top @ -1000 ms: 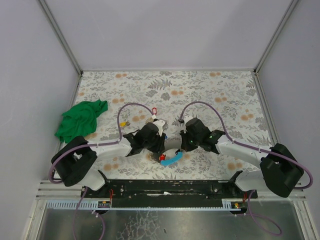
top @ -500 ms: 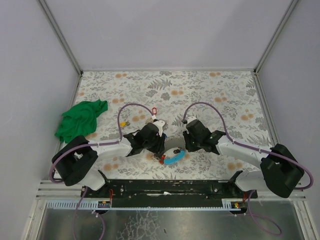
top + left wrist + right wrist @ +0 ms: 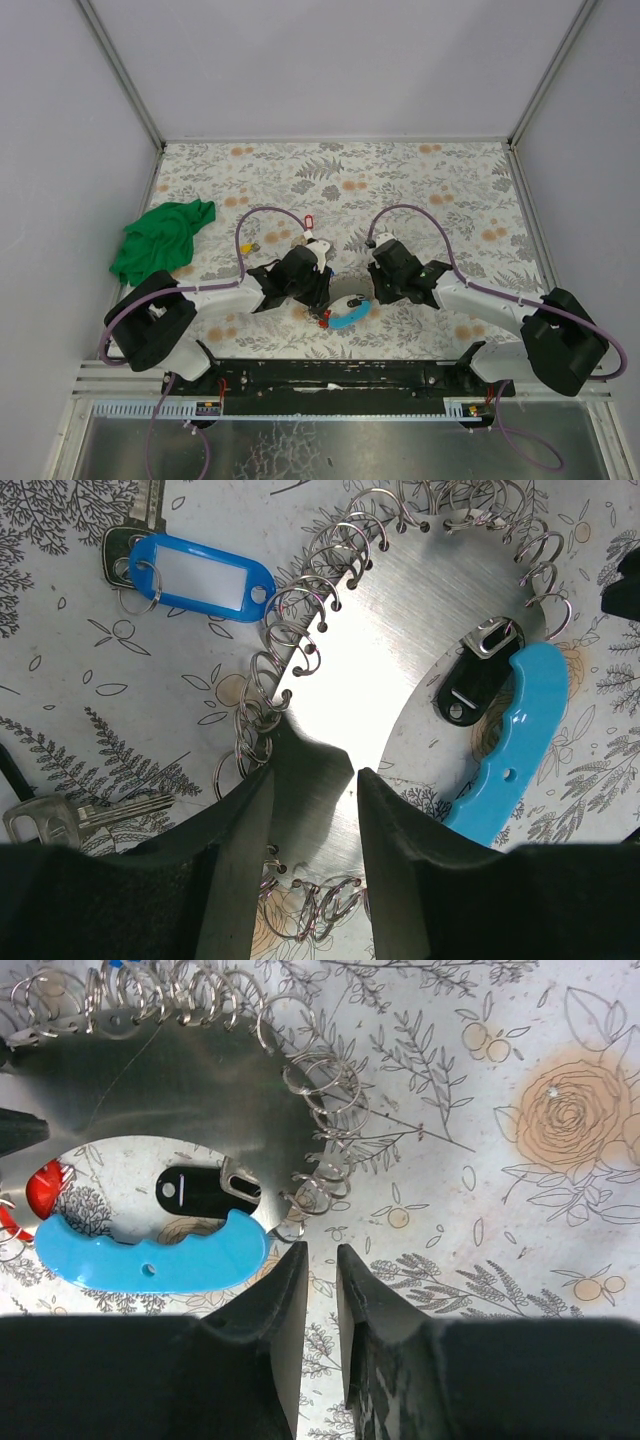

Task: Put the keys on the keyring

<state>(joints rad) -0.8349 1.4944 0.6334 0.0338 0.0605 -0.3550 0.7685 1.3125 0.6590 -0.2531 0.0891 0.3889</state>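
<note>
The keyring is a flat metal ring plate (image 3: 400,630) (image 3: 347,298) edged with several wire split rings, with a blue handle (image 3: 510,740) and a black tag (image 3: 470,685). It lies on the table between both arms. A key with a blue tag (image 3: 205,575) and a bare key (image 3: 80,815) lie beside it. A red tag (image 3: 45,1185) lies at the plate's inner hole. My left gripper (image 3: 315,780) is open, its fingers over the plate's band. My right gripper (image 3: 320,1250) is open by a narrow gap, empty, just off the plate's edge (image 3: 200,1080).
A green cloth (image 3: 160,240) lies at the table's left edge. A red-tagged key (image 3: 309,222) and a small key (image 3: 250,243) lie behind my left arm. Walls close off the left, right and far sides.
My right gripper has shifted slightly right and nearer. The keyring's blue handle has turned and slid a little to the right. My left gripper has hardly moved.
</note>
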